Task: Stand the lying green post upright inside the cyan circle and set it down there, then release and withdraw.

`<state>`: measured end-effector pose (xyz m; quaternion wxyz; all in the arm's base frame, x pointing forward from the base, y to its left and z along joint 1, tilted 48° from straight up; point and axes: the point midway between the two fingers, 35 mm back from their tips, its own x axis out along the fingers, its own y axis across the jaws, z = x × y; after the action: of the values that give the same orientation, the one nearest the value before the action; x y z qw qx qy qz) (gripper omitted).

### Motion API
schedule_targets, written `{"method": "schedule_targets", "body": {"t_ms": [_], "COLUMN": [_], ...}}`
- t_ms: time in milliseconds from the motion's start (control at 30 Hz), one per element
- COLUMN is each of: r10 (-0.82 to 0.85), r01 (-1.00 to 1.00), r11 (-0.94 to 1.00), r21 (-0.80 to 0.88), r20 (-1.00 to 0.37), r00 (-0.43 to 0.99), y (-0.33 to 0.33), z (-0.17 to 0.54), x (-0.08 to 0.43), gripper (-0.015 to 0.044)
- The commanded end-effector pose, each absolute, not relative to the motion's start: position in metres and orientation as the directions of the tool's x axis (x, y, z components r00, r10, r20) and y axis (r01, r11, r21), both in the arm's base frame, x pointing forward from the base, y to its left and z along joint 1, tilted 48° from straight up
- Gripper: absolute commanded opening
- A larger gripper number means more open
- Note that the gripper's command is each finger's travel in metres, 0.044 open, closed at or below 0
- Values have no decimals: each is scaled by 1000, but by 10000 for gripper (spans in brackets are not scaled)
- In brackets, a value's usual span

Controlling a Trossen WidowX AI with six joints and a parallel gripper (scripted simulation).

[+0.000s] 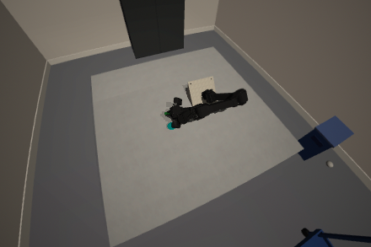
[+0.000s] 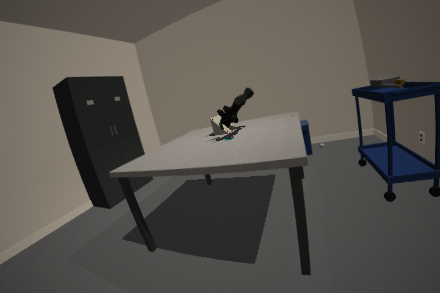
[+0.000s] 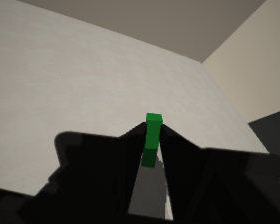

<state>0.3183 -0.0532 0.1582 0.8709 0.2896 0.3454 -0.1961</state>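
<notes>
My gripper (image 3: pixel 153 126) (image 1: pixel 169 115) is shut on the green post (image 3: pixel 152 138), which sticks out from between the two dark fingers in the wrist view. In the top view a small bit of the post (image 1: pixel 167 114) shows green at the gripper's tip. The cyan circle (image 1: pixel 170 126) (image 2: pixel 229 138) lies on the table just beside and below the gripper, partly hidden by the arm. It is out of the wrist view. The gripper hangs low over the table (image 1: pixel 169 171) (image 2: pixel 250 153).
A white base plate (image 1: pixel 201 88) under the arm's foot sits on the table behind the gripper. A black cabinet (image 1: pixel 152 11) (image 2: pixel 95 138) stands at the back wall. A blue cart (image 2: pixel 400 138) and a blue box (image 1: pixel 329 137) stand to the right of the table.
</notes>
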Motion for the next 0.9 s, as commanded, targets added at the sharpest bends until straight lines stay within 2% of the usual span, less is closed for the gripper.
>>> {"method": "schedule_targets", "body": {"t_ms": [0,867], "r10": [-161,-244], "r01": [547,557], "r11": [745,688], "r21": [383,465], "r20": [-692,-575], "r00": [704,781], "y": [-53,-52], "z": [161,170], "x": [316,312], "gripper": [23,23]}}
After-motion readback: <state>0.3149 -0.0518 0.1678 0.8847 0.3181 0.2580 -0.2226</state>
